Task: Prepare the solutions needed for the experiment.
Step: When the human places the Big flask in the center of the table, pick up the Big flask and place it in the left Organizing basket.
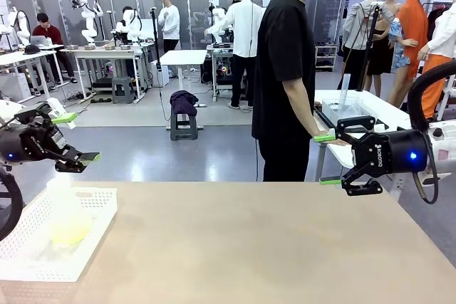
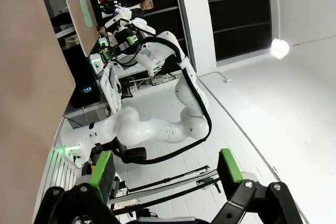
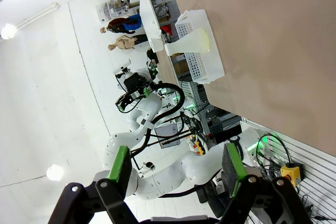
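With both the left gripper (image 1: pixel 75 137) and right gripper (image 1: pixel 327 159) held apart and empty, the flask (image 1: pixel 66 216) of solution, apparently upright in the tray (image 1: pixel 100 208) at the worktop's (image 1: pixel 271 247) left, could be tipped by a misjudged approach.

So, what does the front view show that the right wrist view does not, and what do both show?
Front view alone: the person standing at the table's far edge, turned to the side, and the right pincer seen from the side, jaws open and empty above the table.

Right wrist view alone: that pincer's green pads from behind, with nothing between them.

Both: the white perforated basket with the flask holding pale yellow-green liquid, and the left pincer, open and empty.
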Available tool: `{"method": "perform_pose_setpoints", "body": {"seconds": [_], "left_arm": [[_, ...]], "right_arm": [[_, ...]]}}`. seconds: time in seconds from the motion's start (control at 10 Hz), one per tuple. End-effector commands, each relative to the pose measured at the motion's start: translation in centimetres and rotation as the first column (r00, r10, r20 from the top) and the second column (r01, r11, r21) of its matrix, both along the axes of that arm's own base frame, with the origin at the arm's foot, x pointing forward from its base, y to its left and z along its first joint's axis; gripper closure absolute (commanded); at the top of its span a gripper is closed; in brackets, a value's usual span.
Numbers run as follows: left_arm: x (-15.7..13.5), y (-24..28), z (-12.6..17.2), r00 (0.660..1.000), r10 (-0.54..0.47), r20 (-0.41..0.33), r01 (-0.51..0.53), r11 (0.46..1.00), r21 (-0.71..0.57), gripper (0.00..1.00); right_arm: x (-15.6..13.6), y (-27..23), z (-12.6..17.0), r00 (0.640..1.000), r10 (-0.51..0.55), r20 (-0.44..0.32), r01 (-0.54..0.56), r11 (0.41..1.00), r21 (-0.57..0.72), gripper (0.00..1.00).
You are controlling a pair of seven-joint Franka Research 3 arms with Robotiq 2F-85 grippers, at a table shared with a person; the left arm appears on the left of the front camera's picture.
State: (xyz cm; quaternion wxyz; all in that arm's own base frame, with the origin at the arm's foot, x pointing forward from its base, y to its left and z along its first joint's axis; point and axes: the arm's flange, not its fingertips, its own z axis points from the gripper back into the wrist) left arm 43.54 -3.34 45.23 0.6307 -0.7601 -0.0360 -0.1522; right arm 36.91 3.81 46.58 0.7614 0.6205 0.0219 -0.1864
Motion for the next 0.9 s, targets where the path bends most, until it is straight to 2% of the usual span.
{"method": "perform_pose_setpoints", "body": {"seconds": [0.0, 0.8], "left_arm": [[-0.13, -0.09, -0.06, 1.0, -0.003, -0.001, 0.003, 1.0, 0.002, 0.0], [-0.13, -0.09, -0.06, 1.0, -0.003, -0.001, 0.003, 1.0, 0.002, 0.0]], "right_arm": [[-0.06, 0.11, 0.21, 1.0, -0.006, -0.001, 0.006, 1.0, 0.014, 0.13], [-0.06, 0.11, 0.21, 1.0, -0.006, -0.001, 0.006, 1.0, 0.014, 0.13]]}}
